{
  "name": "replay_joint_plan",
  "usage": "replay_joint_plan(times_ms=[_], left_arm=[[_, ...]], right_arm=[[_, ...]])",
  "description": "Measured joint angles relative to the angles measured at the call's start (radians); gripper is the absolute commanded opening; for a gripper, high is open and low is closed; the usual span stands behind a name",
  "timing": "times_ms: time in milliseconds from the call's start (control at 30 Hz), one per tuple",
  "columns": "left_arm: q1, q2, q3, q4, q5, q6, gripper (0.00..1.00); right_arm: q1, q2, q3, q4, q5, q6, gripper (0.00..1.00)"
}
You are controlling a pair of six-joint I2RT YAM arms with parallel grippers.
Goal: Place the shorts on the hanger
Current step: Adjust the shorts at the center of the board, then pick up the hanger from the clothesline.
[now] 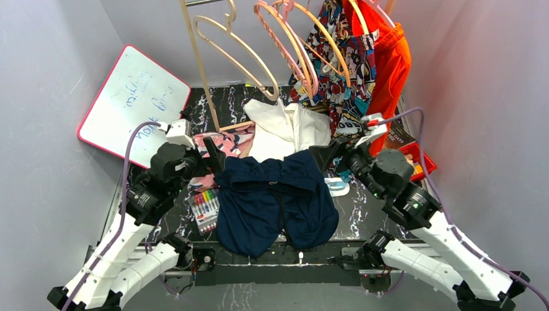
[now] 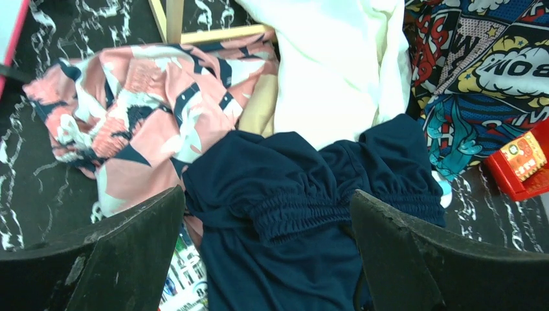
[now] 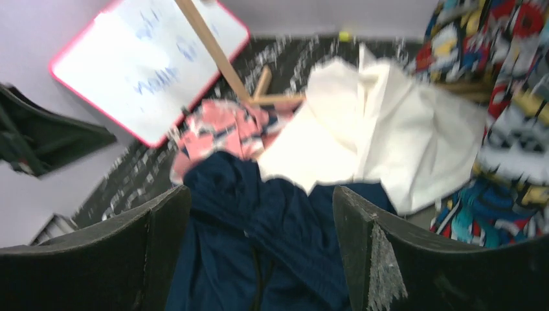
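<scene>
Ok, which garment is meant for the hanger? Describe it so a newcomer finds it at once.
On the black marbled table, look at the middle of its near edge. The navy-blue shorts lie spread there, gathered elastic waistband toward the far side. They are the only plain dark piece: the white garment behind and the pink patterned cloth to the left are both pale.

I see a black, white-veined marbled surface (image 1: pixel 359 214). The navy shorts (image 1: pixel 275 204) lie spread near its front edge, with the waistband over the hem of a white garment (image 1: pixel 288 133) and touching a pink patterned garment (image 2: pixel 149 110) to the left. A pack of coloured markers (image 1: pixel 205 208) sits just beside the shorts' left side. A pink-framed whiteboard (image 1: pixel 133 97) leans at the back left, and a red box (image 2: pixel 518 168) sits at the right edge.
</scene>
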State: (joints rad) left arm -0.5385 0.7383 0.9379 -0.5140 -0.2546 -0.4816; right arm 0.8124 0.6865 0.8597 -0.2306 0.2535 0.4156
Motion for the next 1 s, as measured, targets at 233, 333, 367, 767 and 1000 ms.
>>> replay_joint_plan(times_ms=[233,333,367,767,1000], left_arm=[[0.0,0.066,-0.04,0.096,-0.021,0.112,0.98],[0.0,0.116,-0.108,0.13,-0.022,0.126,0.98],[0.0,0.126,-0.131,0.137,-0.022,0.126,0.98],[0.0,0.088,-0.221,0.183,-0.019,0.11,0.98],[0.0,0.088,-0.221,0.187,-0.012,0.107,0.97]], right_arm=[[0.0,0.182,0.406,-0.055,0.075,-0.131,0.84],[0.0,0.3,0.594,-0.06,0.12,-0.182,0.82],[0.0,0.339,0.643,-0.065,0.158,-0.2,0.81],[-0.035,0.588,0.912,-0.089,0.346,-0.264,0.73],[-0.325,0.675,0.94,-0.093,0.201,-0.173,0.73]])
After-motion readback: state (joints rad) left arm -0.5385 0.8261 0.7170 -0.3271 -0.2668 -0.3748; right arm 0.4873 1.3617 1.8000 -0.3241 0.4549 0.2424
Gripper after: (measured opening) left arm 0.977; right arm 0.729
